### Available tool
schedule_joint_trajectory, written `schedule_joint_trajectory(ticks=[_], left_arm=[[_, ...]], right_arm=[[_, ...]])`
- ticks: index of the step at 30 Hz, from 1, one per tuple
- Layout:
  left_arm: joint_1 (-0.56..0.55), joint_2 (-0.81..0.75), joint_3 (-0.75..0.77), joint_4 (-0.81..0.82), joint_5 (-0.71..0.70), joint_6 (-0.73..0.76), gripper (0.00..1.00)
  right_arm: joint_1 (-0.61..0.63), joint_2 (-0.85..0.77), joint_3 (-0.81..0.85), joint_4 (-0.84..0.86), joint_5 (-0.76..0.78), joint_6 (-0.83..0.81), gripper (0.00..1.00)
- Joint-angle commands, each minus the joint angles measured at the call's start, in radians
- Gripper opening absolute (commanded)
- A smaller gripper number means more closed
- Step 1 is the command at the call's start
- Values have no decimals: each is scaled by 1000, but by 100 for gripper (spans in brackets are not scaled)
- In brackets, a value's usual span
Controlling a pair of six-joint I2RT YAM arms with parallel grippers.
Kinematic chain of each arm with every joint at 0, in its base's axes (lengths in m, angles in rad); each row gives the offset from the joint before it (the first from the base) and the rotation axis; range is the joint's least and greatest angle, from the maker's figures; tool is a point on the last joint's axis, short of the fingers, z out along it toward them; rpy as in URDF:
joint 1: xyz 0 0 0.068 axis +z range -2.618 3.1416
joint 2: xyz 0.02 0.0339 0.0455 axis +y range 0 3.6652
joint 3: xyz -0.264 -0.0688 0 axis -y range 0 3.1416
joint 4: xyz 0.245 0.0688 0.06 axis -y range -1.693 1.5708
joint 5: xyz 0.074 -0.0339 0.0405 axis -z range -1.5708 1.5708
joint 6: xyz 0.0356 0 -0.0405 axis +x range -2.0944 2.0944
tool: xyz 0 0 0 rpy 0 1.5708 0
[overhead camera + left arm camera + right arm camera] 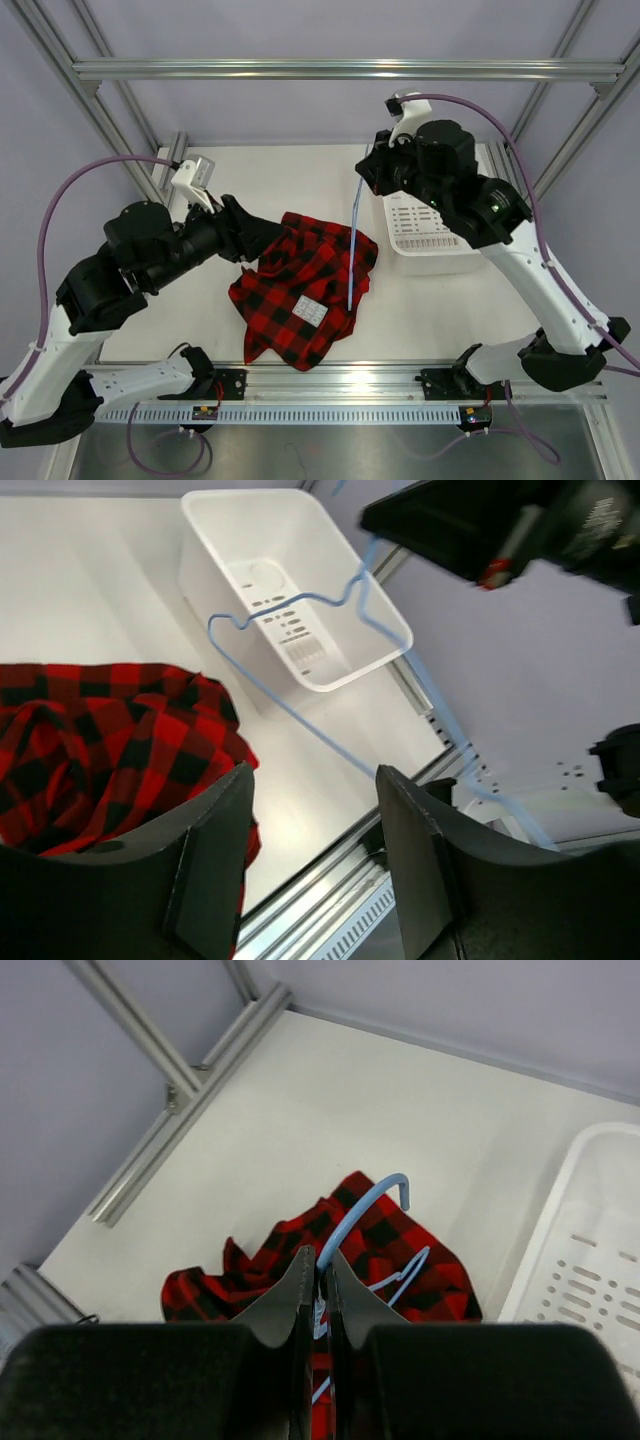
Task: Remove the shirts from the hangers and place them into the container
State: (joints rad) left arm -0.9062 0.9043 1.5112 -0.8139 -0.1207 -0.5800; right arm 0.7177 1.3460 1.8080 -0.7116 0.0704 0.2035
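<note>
Your right tool (318,1265) is clamped on the light-blue hanger (353,235), which hangs over the plaid shirt (300,290) heaped near the table's (270,180) front edge. Your left tool (315,772) stands apart beside the shirt, holding nothing. Swing the hanger clear, then bite a thick fold so the shirt lifts whole toward the container (440,262) at the right edge.

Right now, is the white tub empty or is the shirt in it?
Empty. The tub has a bare slotted bottom, and the plaid shirt lies crumpled on the table beside it.
</note>
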Motion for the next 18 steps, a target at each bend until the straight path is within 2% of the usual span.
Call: schedule_joint_trajectory(ticks=[1, 4, 8, 11, 16, 18], left_arm=[[-3, 51, 69, 18, 85, 5, 54], [-10, 94, 98, 12, 104, 2, 53], [-45, 146, 127, -37, 38, 17, 55], [-75, 185, 147, -62, 6, 28, 56], [-151, 277, 205, -117, -109, 54, 56], [-177, 283, 221, -107, -149, 60, 59]], right_arm=[[55, 56, 71, -67, 293, -9, 0], [71, 117, 125, -138, 490, 49, 0], [97, 197, 211, -248, 673, 89, 0], [103, 249, 261, -310, 721, 99, 0], [124, 257, 286, -318, 730, 99, 0], [131, 254, 292, -313, 730, 94, 0]])
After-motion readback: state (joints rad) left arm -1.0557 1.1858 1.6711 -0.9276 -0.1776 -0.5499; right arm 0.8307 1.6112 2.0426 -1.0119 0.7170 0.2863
